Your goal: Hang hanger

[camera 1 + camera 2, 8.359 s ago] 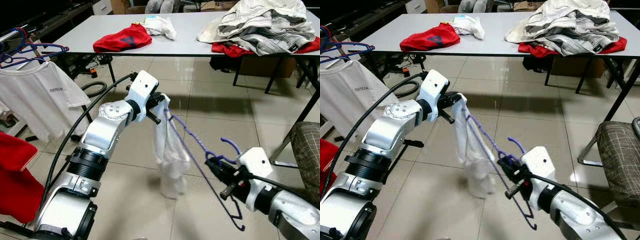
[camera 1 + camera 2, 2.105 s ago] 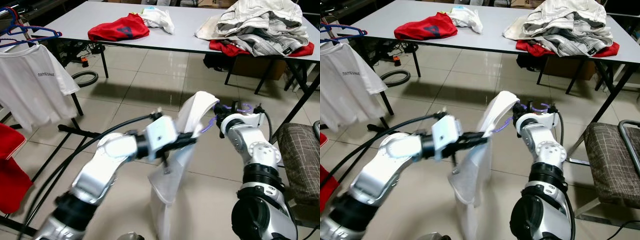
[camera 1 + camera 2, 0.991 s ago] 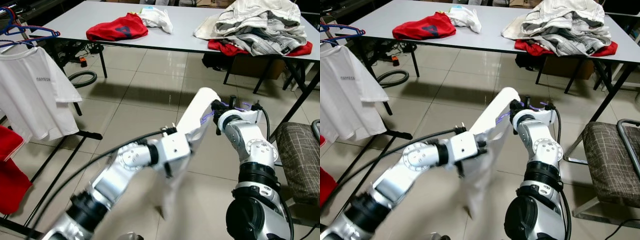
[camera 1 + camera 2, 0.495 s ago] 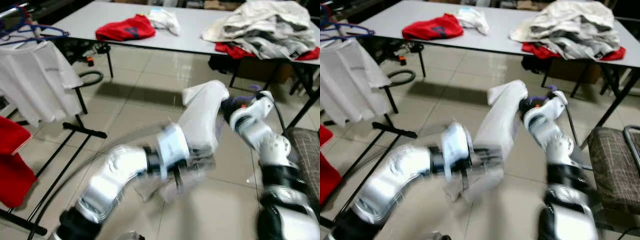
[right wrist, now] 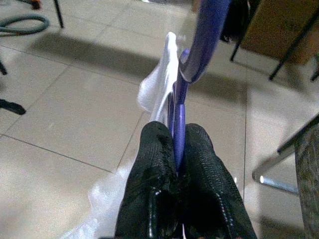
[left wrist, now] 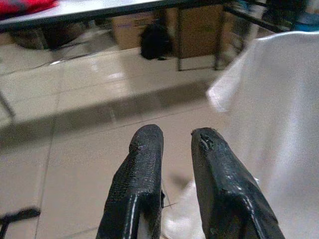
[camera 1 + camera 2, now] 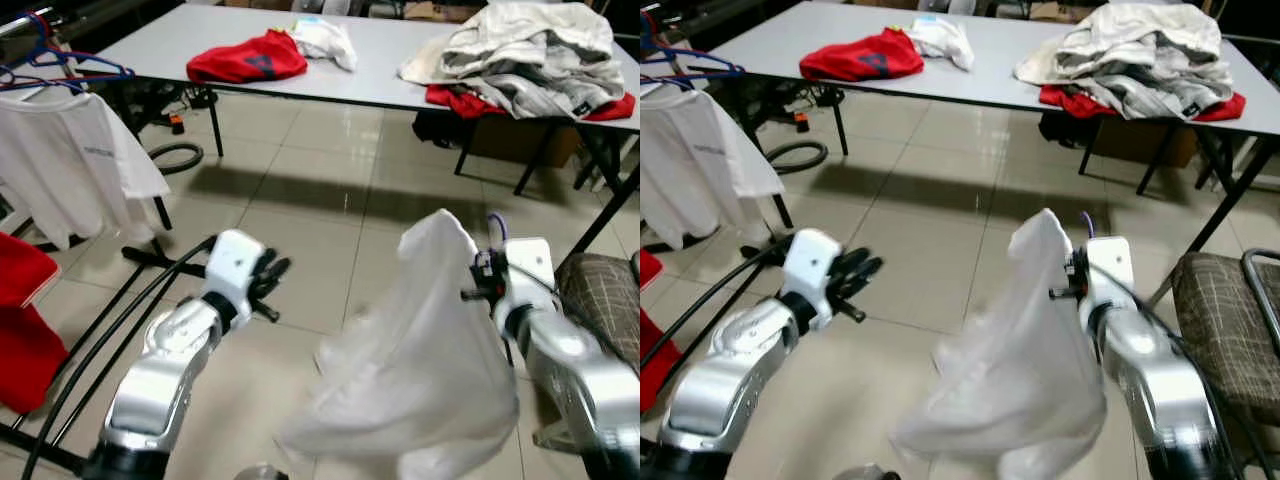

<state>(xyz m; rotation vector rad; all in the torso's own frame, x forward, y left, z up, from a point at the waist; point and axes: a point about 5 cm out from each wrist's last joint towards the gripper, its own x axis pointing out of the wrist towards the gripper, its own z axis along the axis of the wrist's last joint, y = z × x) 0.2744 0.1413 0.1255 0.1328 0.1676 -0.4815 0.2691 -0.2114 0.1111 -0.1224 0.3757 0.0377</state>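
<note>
Hanger point(image 5: 185, 79), thin purple plastic with a curved hook, sits pinched between the right gripper's point(image 5: 178, 133) textured black fingers, draped in limp white cloth point(image 7: 420, 360). Left gripper point(image 6: 172, 139), lowered alongside, holds nothing, fingers slightly parted.

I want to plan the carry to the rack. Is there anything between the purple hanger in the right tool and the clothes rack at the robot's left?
Yes. The left tool, free of the white garment, sits between the purple hanger and the clothes rack. The rail there already carries a white T-shirt on blue hangers.
</note>
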